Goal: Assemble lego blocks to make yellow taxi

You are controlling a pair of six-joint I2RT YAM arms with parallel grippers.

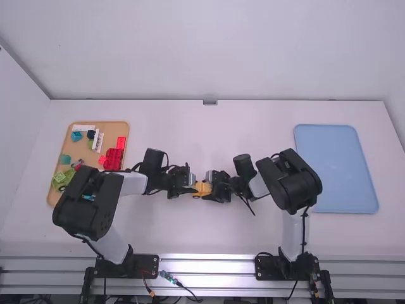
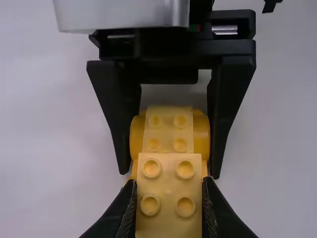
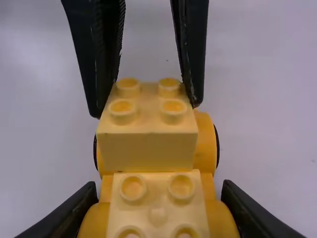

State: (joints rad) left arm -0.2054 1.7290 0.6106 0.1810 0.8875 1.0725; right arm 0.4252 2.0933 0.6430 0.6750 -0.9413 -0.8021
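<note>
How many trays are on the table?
2. The tan tray, with colorful blocks on it, is on the left side of the table, partly covered by the left arm. The blue tray is on the right side.

Yellow block point(image 3: 147, 151) — smooth plastic, soft sheen; table point(image 1: 183, 126) — smooth, matt.

1 tan tray point(image 1: 112, 131): red, possibly teal blocks point(image 1: 114, 157)
</note>
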